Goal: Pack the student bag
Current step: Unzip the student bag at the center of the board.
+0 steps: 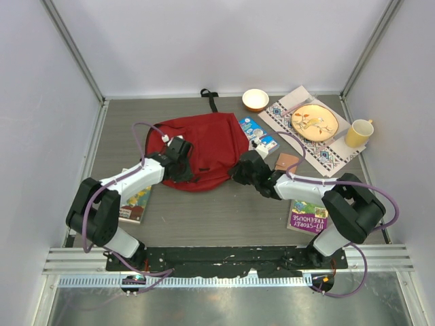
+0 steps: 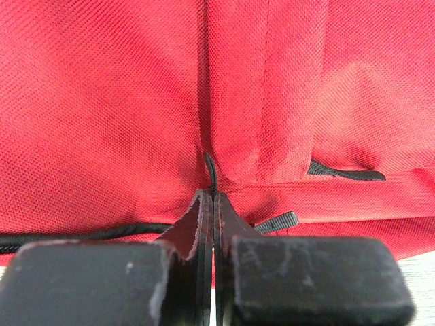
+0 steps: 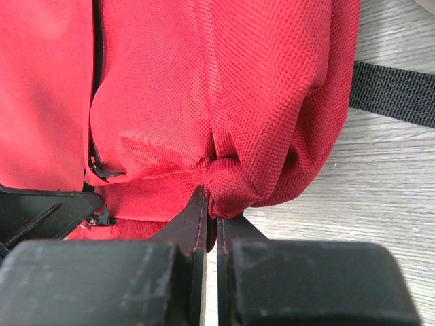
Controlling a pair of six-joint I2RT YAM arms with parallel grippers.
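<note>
Left gripper [image 2: 214,202] pinches the thin black pull cord [image 2: 211,168] on the backpack [image 2: 102,102]; right gripper [image 3: 212,205] clamps a fabric fold [image 3: 230,182]. If I tug, that cord could slip free.

Black-and-white arms [image 1: 136,178] with purple cables [image 1: 138,136] end in scuffed black jaws.

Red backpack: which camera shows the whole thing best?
The top camera: it shows the whole red backpack at once. Both wrist cameras are too close, so they show only patches of its red fabric and seams.
</note>
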